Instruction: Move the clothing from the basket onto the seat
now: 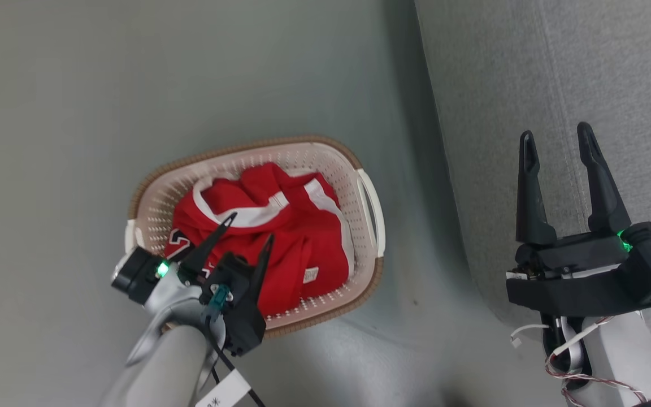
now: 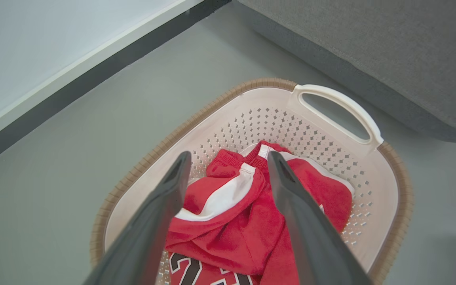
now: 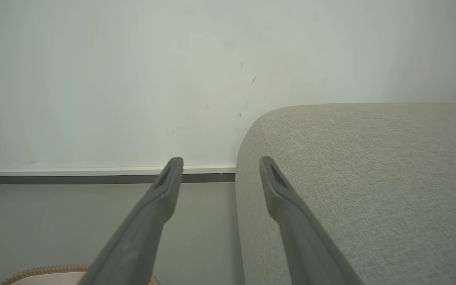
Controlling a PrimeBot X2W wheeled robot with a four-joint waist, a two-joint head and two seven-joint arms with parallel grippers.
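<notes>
The clothing is a red heap with white trim lying in the cream basket, which stands on the grey floor left of the seat. My left gripper hangs open just above the heap, fingers spread and empty. In the left wrist view that left gripper straddles the red clothing, where part of a black-and-white number shows near the bottom, inside the basket. My right gripper stands open over the seat's edge. In the right wrist view the right gripper points past the seat corner.
A white wall with a dark skirting strip runs behind the floor. The basket's brown rim peeks in at the bottom left of the right wrist view. Bare grey floor surrounds the basket.
</notes>
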